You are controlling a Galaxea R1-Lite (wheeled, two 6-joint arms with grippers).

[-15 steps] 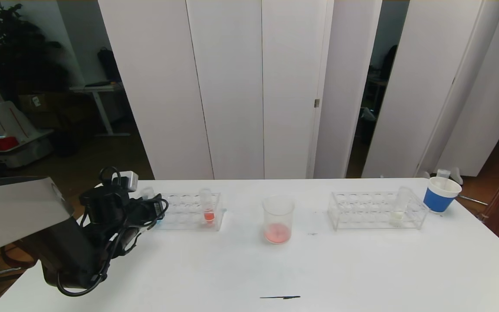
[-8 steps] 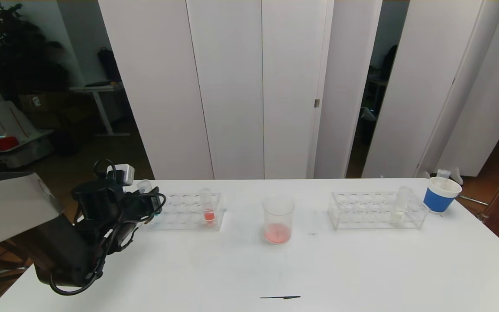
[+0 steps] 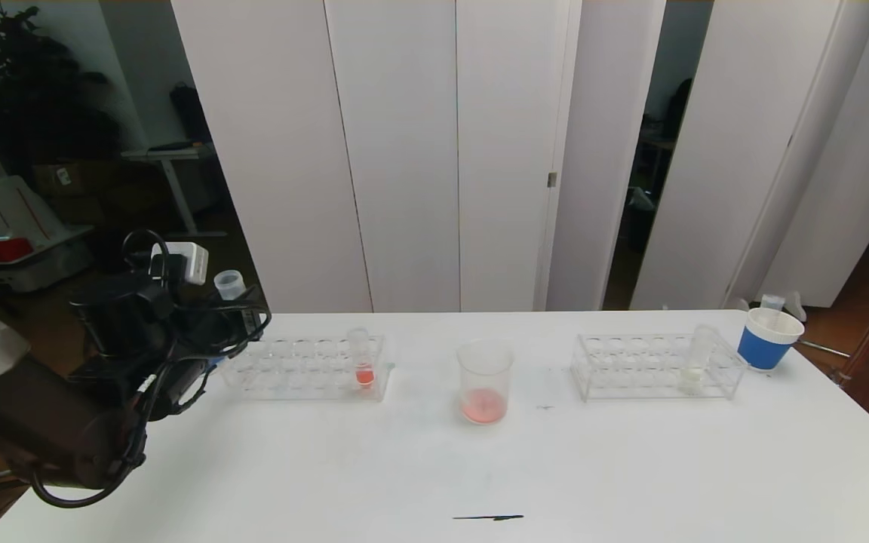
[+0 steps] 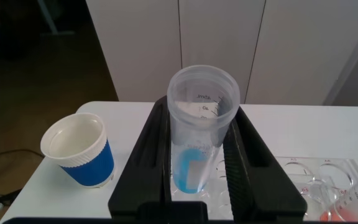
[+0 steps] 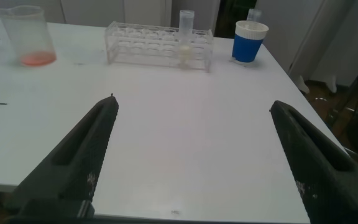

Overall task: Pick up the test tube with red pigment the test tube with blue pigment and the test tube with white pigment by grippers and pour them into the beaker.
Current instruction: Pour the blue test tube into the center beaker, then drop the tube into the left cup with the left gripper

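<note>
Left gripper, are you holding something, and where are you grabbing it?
Yes: the left gripper holds the test tube with blue pigment, clamped round its middle. The right gripper holds nothing.

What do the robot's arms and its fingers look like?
The left gripper is black, with looping black cables and a small white box on top, on a bulky black arm. Seen from its wrist, its fingers are flat black bars. The right gripper shows only as two long, dark grey fingers that taper to thin tips.
</note>
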